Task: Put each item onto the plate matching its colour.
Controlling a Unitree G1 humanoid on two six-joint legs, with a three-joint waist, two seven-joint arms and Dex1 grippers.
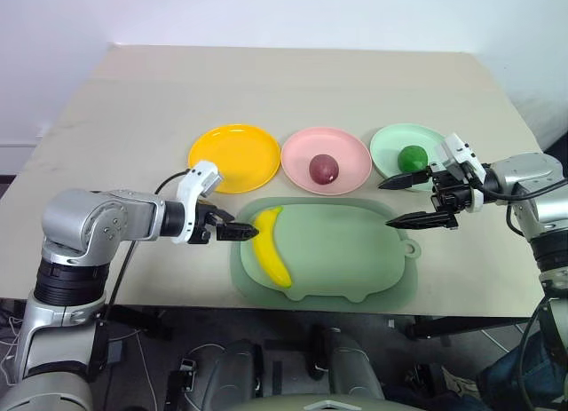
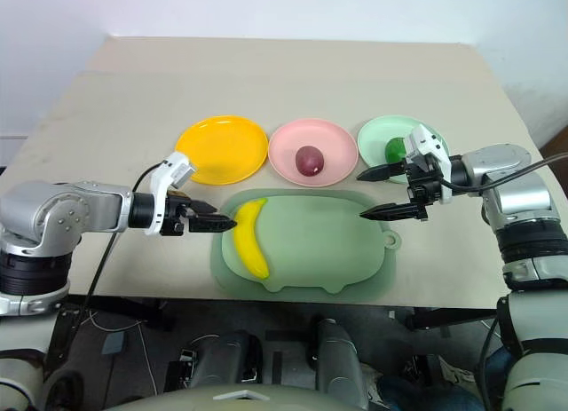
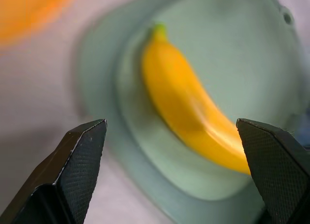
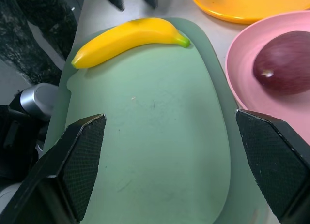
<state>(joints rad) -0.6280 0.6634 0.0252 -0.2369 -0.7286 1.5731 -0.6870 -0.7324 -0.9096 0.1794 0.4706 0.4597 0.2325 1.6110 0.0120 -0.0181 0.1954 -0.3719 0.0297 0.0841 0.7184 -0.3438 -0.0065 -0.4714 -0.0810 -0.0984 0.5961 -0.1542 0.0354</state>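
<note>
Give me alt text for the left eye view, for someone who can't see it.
A yellow banana lies on a pale green mat with the open left pincer beside it. Behind sit an empty orange-yellow plate, a pink plate holding a red-purple fruit, and a mint green plate holding a green fruit.

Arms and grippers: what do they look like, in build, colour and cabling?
Both arms are silver-grey metal with rounded joint housings and black ribbed bands. Each wrist carries a white block ahead of a black gripper body. The left gripper and right gripper each have two black tapering fingers with fine-textured pads. A black cable loops along each forearm.
</note>
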